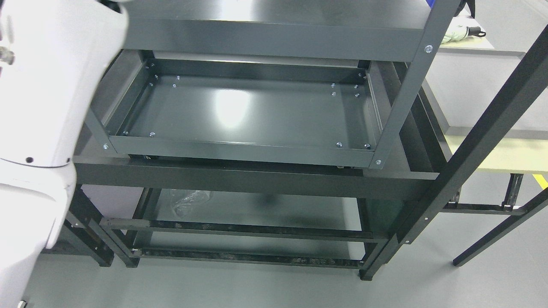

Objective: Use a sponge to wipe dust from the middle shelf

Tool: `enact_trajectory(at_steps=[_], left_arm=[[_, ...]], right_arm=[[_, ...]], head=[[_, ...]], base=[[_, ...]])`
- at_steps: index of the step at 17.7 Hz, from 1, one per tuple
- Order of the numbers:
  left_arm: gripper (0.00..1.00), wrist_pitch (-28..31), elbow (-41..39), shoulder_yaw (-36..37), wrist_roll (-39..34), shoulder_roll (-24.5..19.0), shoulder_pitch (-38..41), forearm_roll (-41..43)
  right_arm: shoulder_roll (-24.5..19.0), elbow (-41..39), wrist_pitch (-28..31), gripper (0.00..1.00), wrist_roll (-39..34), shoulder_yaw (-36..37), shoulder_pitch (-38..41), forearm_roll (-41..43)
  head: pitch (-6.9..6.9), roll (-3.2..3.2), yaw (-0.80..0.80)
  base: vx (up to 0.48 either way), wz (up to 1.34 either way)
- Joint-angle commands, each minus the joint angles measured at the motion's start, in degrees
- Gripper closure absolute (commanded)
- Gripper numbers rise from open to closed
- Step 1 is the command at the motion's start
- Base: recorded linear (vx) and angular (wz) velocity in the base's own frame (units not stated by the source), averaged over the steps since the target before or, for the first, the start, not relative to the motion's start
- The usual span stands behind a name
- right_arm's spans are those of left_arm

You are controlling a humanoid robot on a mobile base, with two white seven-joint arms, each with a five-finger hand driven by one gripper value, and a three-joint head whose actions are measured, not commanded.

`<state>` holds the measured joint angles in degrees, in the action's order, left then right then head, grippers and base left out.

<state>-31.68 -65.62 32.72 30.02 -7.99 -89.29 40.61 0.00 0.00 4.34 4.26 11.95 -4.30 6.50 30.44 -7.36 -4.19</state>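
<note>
While the left arm (38, 128) fills the picture's left side as a broad white shell, running from the top edge down to the lower left corner, its hand lies outside the frame, so whether it is released, clenched or grasping anything cannot be told. No sponge shows anywhere in the head view. Just right of the arm stands a dark grey metal rack (398, 111) seen from above. Its middle shelf (257, 113) is a shallow rectangular tray with raised walls, bolted at the corners with small silver screws; the floor of the tray is glossy and carries a bright patch of reflected light left of its middle. Above it, the upper surface and front lip of the top shelf (274, 38) cross the upper part of the picture. Below the tray, through the frame bars, a crumpled piece of clear plastic (188, 201) lies on the lowest level, toward the left. Farther right, a diagonal black post (492, 124) cuts across the view, and behind it a pale worktop (479, 81) holds a folded light-coloured umbrella (464, 32) near the top right corner. The right arm is not visible.
</note>
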Motion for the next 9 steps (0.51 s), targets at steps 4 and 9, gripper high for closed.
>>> enact_trajectory(at_steps=[4, 9], left_arm=[[1.00, -1.4, 3.1, 15.0, 4.2, 7.0, -1.2, 0.5], [1.00, -8.0, 2.6, 7.4, 9.8, 0.8, -2.0, 0.5]], right_arm=[[1.0, -1.0, 0.1, 0.00, 0.0, 0.0, 0.0, 0.0], [1.0, -1.0, 0.1, 0.00, 0.0, 0.0, 0.0, 0.0]], head=[[0.00, 0.00, 0.00], [0.00, 0.00, 0.00]], base=[[0.000, 0.00], [0.000, 0.00]])
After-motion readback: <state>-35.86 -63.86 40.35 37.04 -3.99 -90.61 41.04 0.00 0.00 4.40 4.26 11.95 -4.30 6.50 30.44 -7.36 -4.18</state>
